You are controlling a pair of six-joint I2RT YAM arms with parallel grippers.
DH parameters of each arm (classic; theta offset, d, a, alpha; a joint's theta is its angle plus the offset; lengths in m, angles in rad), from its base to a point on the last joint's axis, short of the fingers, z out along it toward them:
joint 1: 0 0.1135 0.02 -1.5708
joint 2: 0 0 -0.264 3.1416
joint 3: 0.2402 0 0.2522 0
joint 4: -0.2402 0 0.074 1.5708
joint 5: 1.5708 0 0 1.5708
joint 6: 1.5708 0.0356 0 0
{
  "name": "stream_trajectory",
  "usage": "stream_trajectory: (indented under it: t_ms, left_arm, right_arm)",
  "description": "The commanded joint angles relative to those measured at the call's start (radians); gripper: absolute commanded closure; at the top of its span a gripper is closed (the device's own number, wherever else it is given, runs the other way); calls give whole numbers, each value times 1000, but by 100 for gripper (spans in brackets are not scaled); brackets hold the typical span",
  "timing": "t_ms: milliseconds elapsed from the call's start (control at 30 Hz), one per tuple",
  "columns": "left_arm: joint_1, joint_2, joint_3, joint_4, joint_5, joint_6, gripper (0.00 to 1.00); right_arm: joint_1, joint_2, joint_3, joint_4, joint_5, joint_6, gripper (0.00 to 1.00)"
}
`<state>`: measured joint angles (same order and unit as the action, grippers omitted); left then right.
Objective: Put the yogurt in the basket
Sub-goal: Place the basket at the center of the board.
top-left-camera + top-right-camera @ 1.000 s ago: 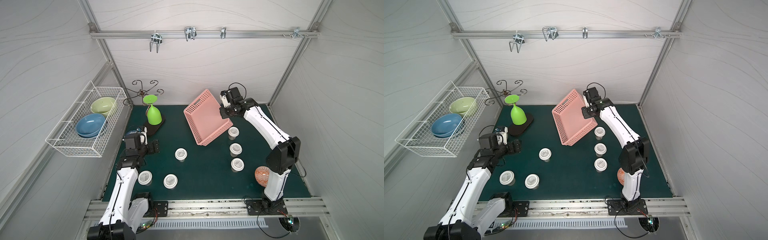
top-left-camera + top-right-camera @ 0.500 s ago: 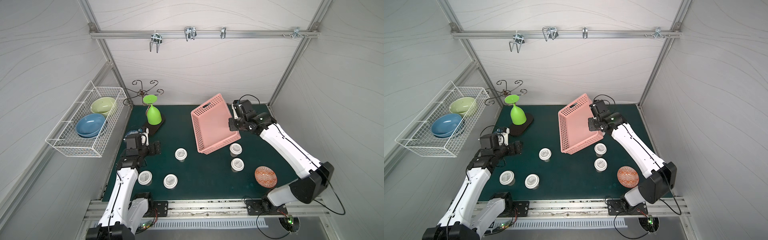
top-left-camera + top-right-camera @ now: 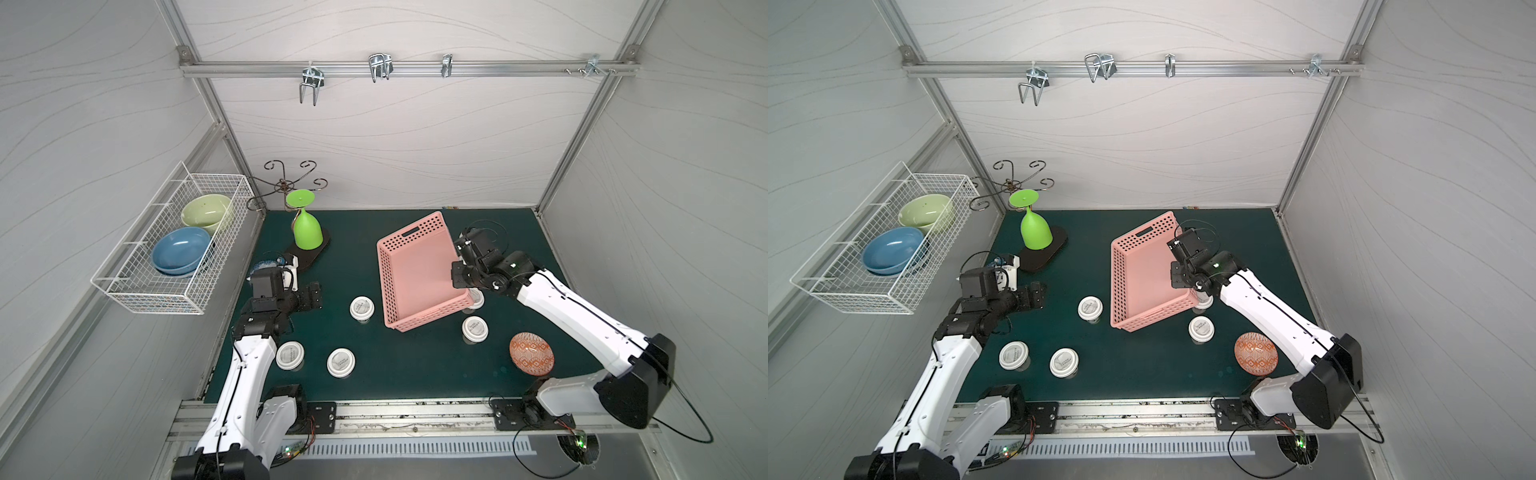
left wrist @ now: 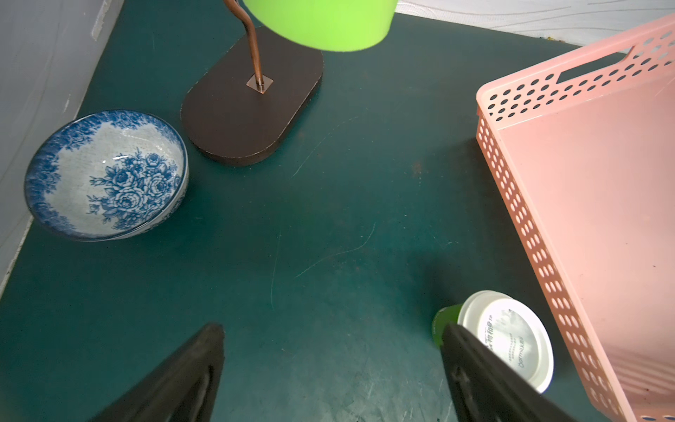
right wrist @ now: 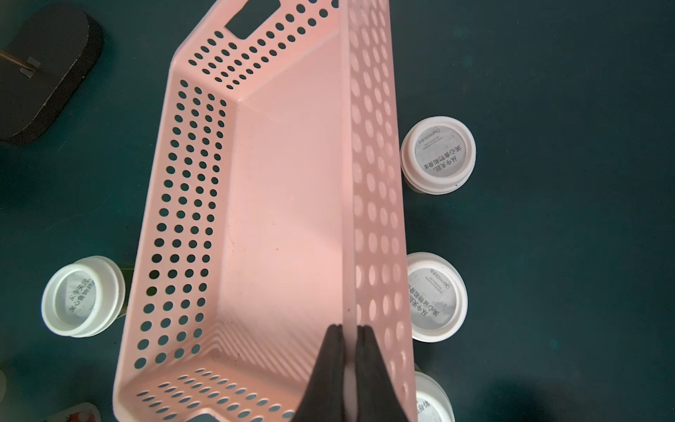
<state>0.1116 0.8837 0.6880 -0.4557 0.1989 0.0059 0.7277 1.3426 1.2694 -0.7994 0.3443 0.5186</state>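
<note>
Mid-frame, the right gripper (image 5: 350,332) clamps the thin wall of the basket (image 3: 419,274); the left gripper (image 4: 330,327) gapes empty near a light, rigid-looking yogurt (image 4: 511,339), best taken round its sides.

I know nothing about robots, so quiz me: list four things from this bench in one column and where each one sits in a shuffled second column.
Things
1. pink perforated plastic basket
2. plain blue ceramic bowl
3. green plastic goblet
4. orange patterned round dish

Places
A. upside down on the dark-based wire stand
B. resting on the green mat beside the right arm
C. clamped at its side wall by the right gripper
D. inside the white wire basket on the wall

Pairs: 1-C, 2-D, 3-A, 4-B
</note>
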Motion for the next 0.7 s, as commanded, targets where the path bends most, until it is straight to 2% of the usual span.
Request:
stream_trajectory:
  t_ms: [0, 100, 333, 533, 667]
  left_arm:
    - [-13, 4, 36, 18, 43, 17, 4]
    - [-22, 8, 27, 16, 89, 37, 4]
    - [-71, 33, 22, 2, 273, 147, 4]
    - [-140, 112, 11, 6, 294, 218, 2]
    - [-202, 195, 39, -15, 292, 208, 2]
  right_arm:
    - [25, -49, -25, 57, 32, 65, 100]
    - [39, -65, -51, 52, 32, 85, 100]
    - [51, -109, -106, 42, 41, 120, 100]
    - [51, -124, -125, 51, 46, 123, 100]
    - [50, -127, -125, 51, 45, 118, 100]
